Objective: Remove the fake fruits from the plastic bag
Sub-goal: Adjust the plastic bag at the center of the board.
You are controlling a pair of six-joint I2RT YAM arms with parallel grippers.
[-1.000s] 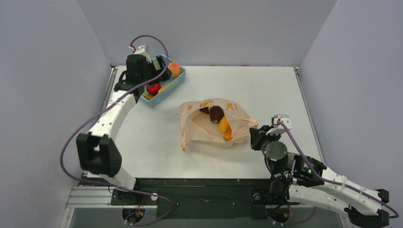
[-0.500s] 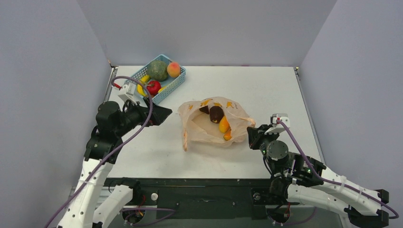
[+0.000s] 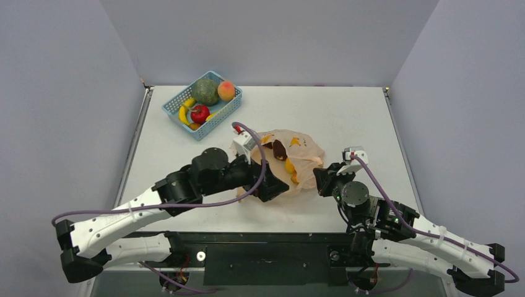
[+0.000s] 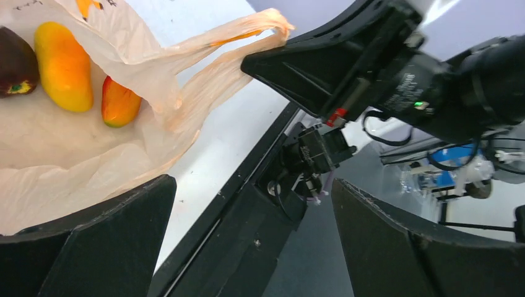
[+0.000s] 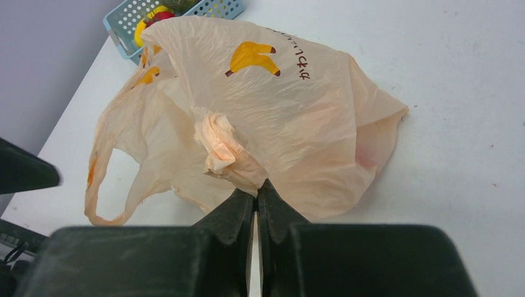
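Note:
The plastic bag lies mid-table, pale orange with banana prints. Inside it are a dark maroon fruit, a yellow-orange fruit and an orange-red fruit. The left wrist view shows them too: maroon, yellow-orange, orange-red. My left gripper is wide open and empty, high above the bag's near edge. My right gripper is shut on a bunched fold of the bag at the bag's right side; its jaws pinch the plastic.
A blue mesh basket stands at the back left and holds a big green ball, a peach-coloured fruit, a red apple and a banana. The table's near edge and black frame lie below the left gripper.
My left arm has swung from the basket at the back left to above the bag's near edge. My right gripper has shifted slightly left with the bag's fold, which bunched the bag.

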